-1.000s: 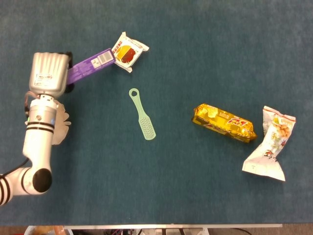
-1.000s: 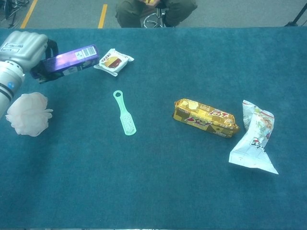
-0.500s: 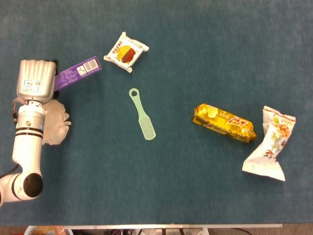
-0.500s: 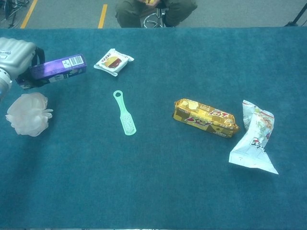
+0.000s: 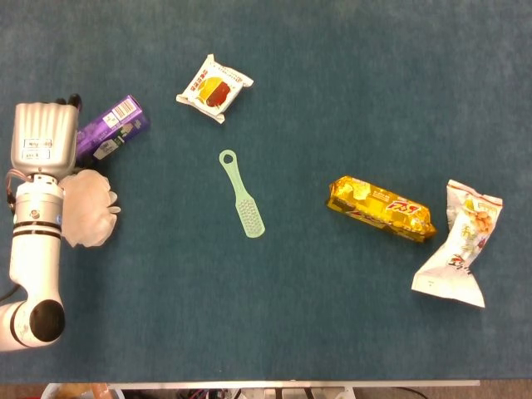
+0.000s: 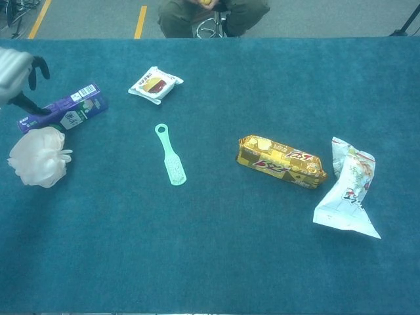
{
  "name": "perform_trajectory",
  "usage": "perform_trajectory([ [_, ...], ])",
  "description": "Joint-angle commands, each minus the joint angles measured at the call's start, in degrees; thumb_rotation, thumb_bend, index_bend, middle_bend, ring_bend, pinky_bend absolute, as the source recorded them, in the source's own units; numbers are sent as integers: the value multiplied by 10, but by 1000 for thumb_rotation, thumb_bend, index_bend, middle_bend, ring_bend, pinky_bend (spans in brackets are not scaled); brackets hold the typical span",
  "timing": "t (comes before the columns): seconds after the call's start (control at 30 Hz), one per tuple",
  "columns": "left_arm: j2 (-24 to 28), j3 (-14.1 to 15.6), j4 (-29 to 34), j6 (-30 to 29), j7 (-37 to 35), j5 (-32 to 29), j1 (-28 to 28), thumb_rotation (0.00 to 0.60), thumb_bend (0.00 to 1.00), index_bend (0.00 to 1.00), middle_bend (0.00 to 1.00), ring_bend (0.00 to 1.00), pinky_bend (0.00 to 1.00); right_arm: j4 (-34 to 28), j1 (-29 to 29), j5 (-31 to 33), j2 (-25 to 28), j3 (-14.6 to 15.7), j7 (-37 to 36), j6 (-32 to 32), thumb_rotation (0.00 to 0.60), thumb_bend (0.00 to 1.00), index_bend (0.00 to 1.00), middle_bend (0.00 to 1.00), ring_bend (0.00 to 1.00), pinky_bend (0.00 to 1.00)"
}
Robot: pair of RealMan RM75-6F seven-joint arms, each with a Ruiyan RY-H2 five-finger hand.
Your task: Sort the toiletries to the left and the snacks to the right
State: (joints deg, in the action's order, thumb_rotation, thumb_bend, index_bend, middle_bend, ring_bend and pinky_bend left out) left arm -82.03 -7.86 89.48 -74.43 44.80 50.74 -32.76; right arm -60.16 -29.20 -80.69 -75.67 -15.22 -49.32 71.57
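My left hand [image 5: 46, 137] is at the table's far left, seen also at the chest view's edge [image 6: 16, 72]. Its fingers are spread; one fingertip still touches the near end of the purple toiletry box [image 5: 112, 129] [image 6: 65, 113], which lies on the cloth. A pale bath pouf [image 5: 87, 208] [image 6: 38, 156] sits just in front of the box. A green brush [image 5: 243, 195] [image 6: 170, 155] lies in the middle. A small snack packet [image 5: 214, 87] [image 6: 155, 84] lies behind it. A golden snack pack [image 5: 381, 208] [image 6: 281, 161] and a white snack bag [image 5: 461, 245] [image 6: 348, 190] lie at the right. No right hand shows.
The table is covered in teal cloth [image 5: 332, 332]. A seated person [image 6: 213, 13] is beyond the far edge in the chest view.
My left hand carried the purple box leftward away from the small snack packet and lowered it beside the pouf. Its fingers have spread off the box.
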Motion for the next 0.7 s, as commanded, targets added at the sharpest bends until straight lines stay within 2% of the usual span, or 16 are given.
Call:
perform_trajectory([
  [0.03, 0, -13, 7, -17, -18, 32, -3, 529, 112, 335, 480, 547, 755, 1, -2, 0, -1, -3, -3, 2, 600, 0, 409, 425, 356, 523],
  [0.2, -5, -33, 39, -18, -33, 80, -27, 584, 112, 344, 434, 480, 750, -12, -8, -1, 12, -26, -13, 30, 600, 0, 412, 426, 355, 523],
  [0.33, -21, -37, 55, -9, -66, 126, -43, 599, 112, 384, 418, 433, 706, -41, -12, -5, 35, -44, -4, 54, 600, 0, 423, 431, 355, 523],
  [0.5, -43, -32, 81, 25, -123, 152, -54, 600, 112, 439, 411, 418, 625, -88, -16, -5, 69, -61, 26, 65, 600, 0, 423, 436, 356, 523],
  [0.7, -67, -12, 88, 62, -143, 145, -59, 600, 112, 482, 415, 418, 577, -129, -18, 3, 97, -69, 58, 58, 600, 0, 428, 439, 356, 523],
])
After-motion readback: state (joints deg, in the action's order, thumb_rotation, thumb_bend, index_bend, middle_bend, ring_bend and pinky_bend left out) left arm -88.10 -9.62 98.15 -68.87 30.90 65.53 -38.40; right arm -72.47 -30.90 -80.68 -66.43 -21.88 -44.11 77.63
